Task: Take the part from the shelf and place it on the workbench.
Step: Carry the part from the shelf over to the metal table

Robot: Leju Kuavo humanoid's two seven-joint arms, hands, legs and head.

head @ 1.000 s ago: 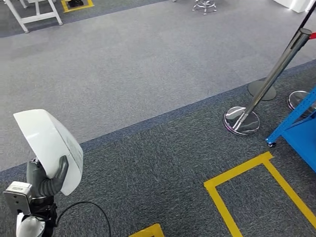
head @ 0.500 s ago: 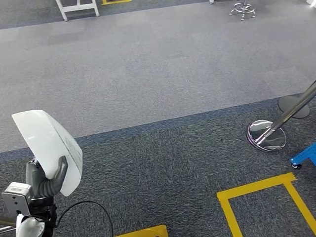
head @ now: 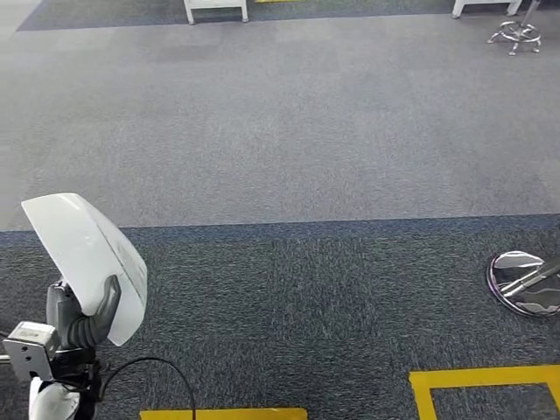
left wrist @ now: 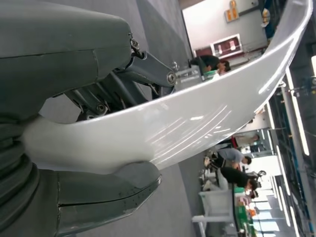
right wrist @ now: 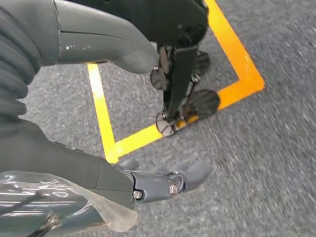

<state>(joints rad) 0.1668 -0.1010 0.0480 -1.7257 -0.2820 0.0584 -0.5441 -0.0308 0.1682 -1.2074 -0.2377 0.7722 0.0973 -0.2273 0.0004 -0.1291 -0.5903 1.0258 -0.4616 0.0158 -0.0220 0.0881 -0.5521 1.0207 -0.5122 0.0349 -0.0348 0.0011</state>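
Observation:
The part (head: 86, 254) is a white, curved, glossy shell held up at the lower left of the head view. My left hand (head: 82, 324) grips its lower edge, with the thumb wrapped over the front face. In the left wrist view the part (left wrist: 193, 118) runs as a long white arc between the thumb (left wrist: 97, 197) and the darker fingers (left wrist: 149, 69). My right hand (right wrist: 56, 153) hangs over the dark carpet with its fingers apart and nothing in it.
Yellow tape lines (head: 486, 378) mark the dark carpet near me. A chrome stanchion base (head: 525, 282) stands at the right edge. Beyond a wide band of lighter grey carpet are white bench legs (head: 214, 9) and a stool base (head: 515, 33).
The camera has turned left, so the floor scene has slid right and the blue shelf has left the picture. The part stays in my left hand at the same spot.

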